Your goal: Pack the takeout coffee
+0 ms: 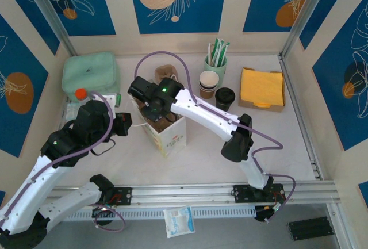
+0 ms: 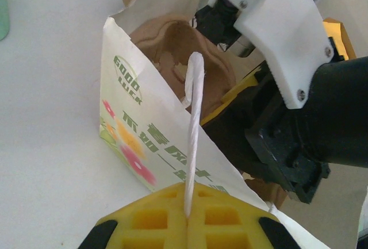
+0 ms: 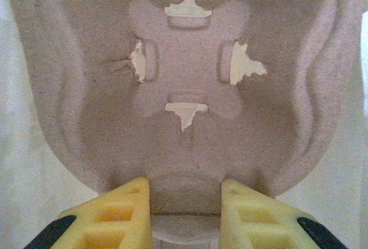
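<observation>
Left end effector (image 2: 187,219): clamped tight on white handle (image 2: 192,140) of paper bag (image 2: 132,122)
Right end effector (image 3: 187,206): narrow, gripping pulp cup carrier (image 3: 190,82) inside paper bag
Takeout coffee (image 1: 225,98): upright near far edge of table (image 1: 293,140), just beside yellow napkins (image 1: 262,87)

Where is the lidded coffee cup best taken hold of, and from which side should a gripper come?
Grip the paper wall of the coffee cup just under its black lid, probably from the near side. It stands upright, the lid looks wider than the wall below, and the cup stack crowds its far-left side while the napkin box lies to its right.
</observation>
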Robot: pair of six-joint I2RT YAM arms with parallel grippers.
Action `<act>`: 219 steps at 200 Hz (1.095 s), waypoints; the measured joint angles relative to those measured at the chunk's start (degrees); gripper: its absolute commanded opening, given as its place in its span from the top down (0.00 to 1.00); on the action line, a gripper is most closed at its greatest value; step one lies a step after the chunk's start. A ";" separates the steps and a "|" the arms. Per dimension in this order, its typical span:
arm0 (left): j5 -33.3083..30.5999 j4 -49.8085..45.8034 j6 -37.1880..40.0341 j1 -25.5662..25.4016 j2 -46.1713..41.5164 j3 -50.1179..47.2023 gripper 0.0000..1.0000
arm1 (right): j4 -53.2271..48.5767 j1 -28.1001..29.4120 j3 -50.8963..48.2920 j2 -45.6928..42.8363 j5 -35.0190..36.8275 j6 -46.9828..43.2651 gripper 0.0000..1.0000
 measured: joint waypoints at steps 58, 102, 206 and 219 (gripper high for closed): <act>0.00 0.00 -0.22 0.00 0.00 0.00 1.00 | -0.79 1.42 1.99 0.00 0.59 -0.39 0.73; -0.02 0.00 -0.22 0.00 -0.04 0.00 1.00 | -1.27 1.51 1.95 0.00 0.57 -0.39 0.74; -0.02 0.00 -0.22 0.00 -0.20 0.00 1.00 | -1.22 3.30 -1.29 0.02 1.07 -0.37 0.75; -0.02 -0.02 -0.22 0.00 -0.20 0.00 1.00 | -1.18 3.30 -1.79 0.02 1.07 -0.37 0.75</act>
